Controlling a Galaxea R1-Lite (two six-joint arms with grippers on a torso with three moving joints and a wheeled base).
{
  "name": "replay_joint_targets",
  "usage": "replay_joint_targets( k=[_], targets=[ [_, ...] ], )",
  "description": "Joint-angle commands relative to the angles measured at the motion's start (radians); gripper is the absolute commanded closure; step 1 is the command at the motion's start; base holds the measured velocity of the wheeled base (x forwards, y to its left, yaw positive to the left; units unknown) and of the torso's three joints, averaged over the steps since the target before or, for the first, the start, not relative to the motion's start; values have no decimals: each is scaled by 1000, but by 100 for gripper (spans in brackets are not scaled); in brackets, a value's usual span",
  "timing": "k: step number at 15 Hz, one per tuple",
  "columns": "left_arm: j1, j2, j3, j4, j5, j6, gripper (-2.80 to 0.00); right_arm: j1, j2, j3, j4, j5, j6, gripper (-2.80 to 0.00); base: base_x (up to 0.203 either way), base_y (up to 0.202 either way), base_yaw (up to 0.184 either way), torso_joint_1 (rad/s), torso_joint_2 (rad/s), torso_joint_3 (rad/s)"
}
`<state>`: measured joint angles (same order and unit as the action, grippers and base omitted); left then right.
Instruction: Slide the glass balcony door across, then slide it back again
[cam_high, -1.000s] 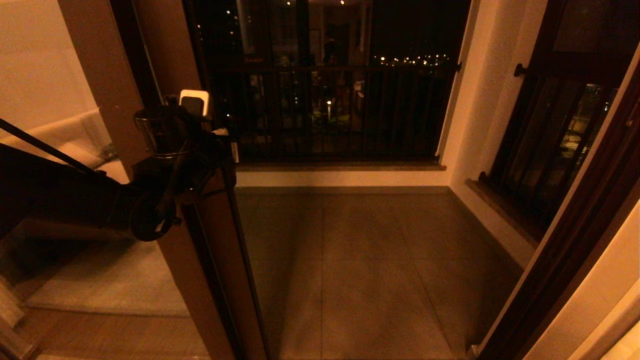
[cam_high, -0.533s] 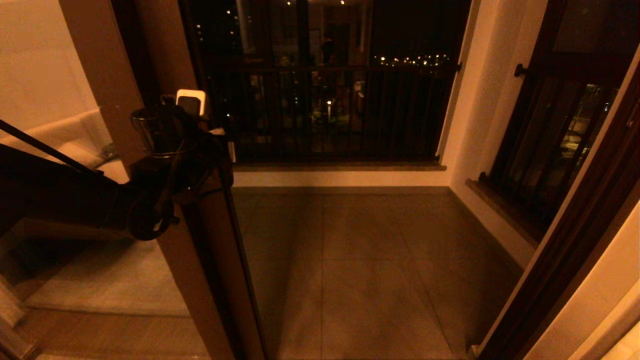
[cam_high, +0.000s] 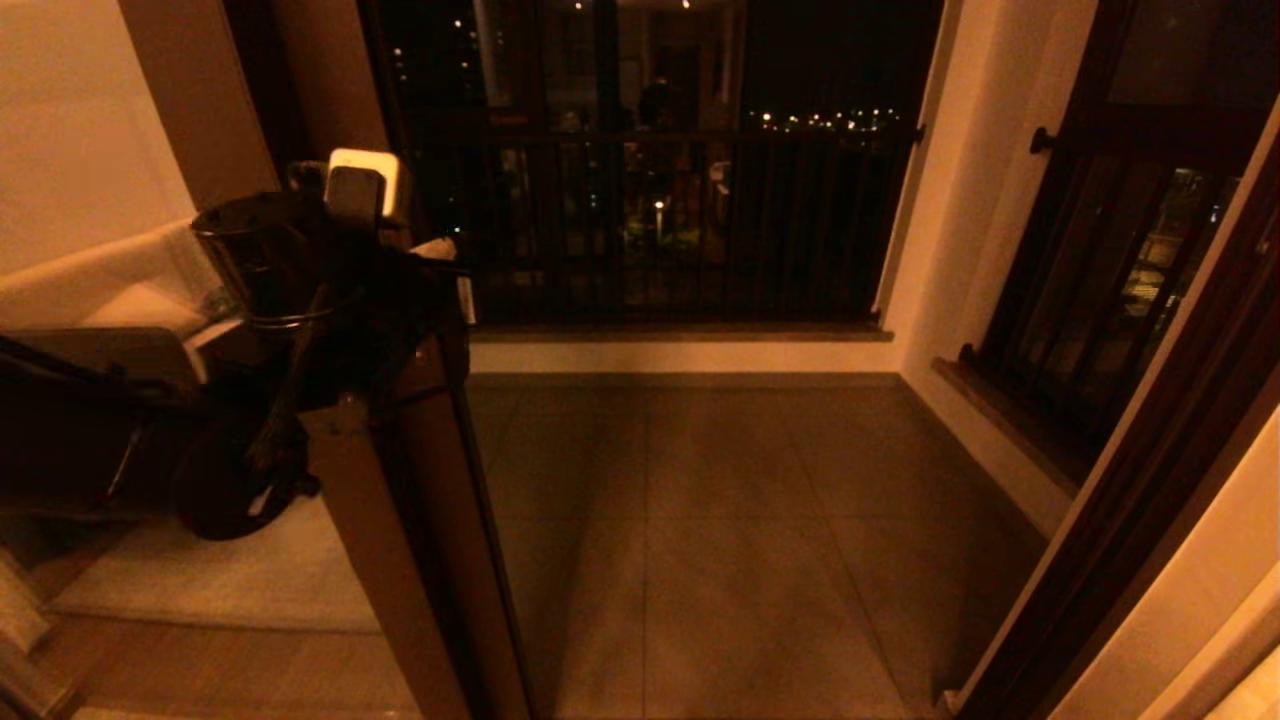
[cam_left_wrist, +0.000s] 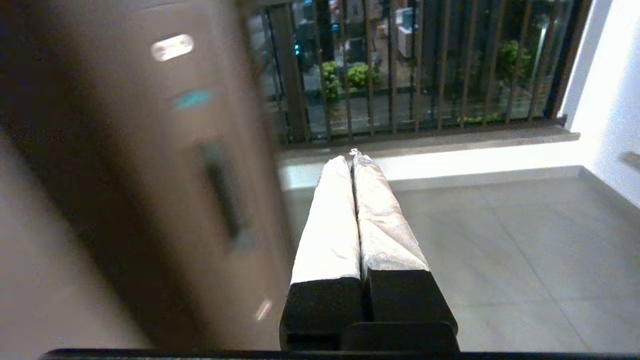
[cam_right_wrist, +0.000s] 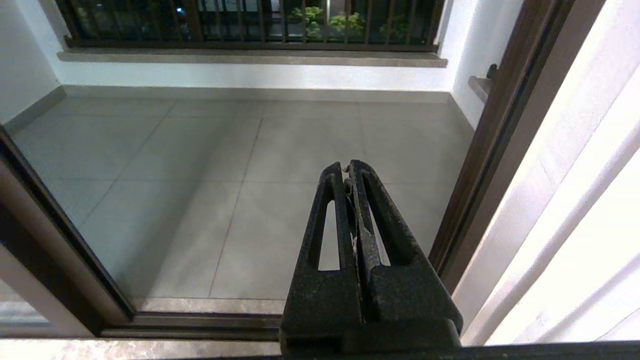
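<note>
Door stile: lower left of head view.
Left gripper: left of centre, at the stile's edge.
Tiled floor: centre.
Barred window: upper centre, behind floor.
Door frame: right edge.

Your head view looks down across the balcony floor; both wrist views face forward, low, sharing the barred railing.

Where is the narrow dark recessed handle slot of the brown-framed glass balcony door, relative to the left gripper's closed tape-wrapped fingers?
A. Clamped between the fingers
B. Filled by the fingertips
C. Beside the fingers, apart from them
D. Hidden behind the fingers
C. In the left wrist view the handle slot sits in the brown door stile to one side, while the shut left gripper points past it toward the balcony floor.
</note>
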<state>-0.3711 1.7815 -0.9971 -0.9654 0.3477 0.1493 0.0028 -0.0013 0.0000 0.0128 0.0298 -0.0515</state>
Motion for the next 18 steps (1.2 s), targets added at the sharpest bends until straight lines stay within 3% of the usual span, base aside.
replay_joint_targets(
  k=[1, 6, 9, 12, 16, 18],
  targets=[
    [-12, -119, 89, -4, 2, 0, 0, 0, 1, 0, 0, 1, -1, 0, 0, 0, 0, 0, 0, 0],
    [22, -481, 340, 25, 28, -1, 0, 0, 1, 0, 0, 1, -1, 0, 0, 0, 0, 0, 0, 0],
    [58, -749, 396, 176, 110, -1, 0, 0, 1, 0, 0, 1, -1, 0, 0, 0, 0, 0, 0, 0],
    [75, -1039, 403, 392, 232, 6, 0, 0, 1, 0, 0, 1, -1, 0, 0, 0, 0, 0, 0, 0],
    [255, -1418, 428, 707, 370, 9, 0, 0, 1, 0, 0, 1, -1, 0, 0, 0, 0, 0, 0, 0],
    [331, -1562, 487, 765, 385, 0, 0, 0, 1, 0, 0, 1, -1, 0, 0, 0, 0, 0, 0, 0]
  ],
)
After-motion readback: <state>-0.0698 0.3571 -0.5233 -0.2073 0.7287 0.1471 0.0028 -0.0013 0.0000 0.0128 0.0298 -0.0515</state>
